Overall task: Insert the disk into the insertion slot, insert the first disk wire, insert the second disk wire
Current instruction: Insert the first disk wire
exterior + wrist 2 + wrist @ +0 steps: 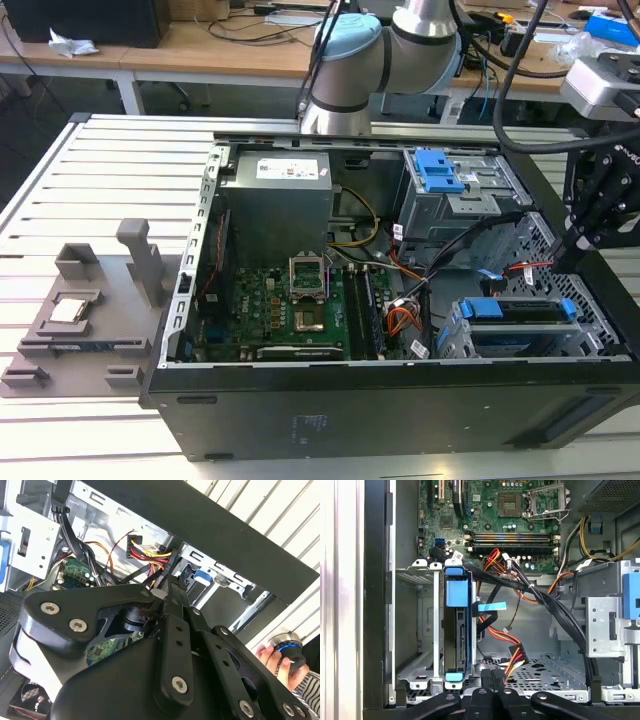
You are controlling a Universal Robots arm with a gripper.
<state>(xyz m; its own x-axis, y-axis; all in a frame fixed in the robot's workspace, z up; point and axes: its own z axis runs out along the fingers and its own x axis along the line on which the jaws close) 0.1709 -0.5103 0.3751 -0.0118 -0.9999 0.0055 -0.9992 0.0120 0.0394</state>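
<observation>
The disk (pixel 515 312) is found seated in the insertion slot (pixel 450 338), at the exterior view's right. It is judged rigid, weighty and shock-sensitive, best held by its blue carrier. Fingers of the gripper (pixel 494 677) are apparently clenched on the red-yellow disk wire (pixel 512 655).

A robotics lab or electronics workshop: an opened computer tower (pixel 350 410) lies on a slatted aluminium desk (pixel 100 170); a robot arm (pixel 350 60) stands behind it; a grey fixture tray (pixel 85 320) sits beside; cluttered wooden desks (pixel 220 45) line the back.
</observation>
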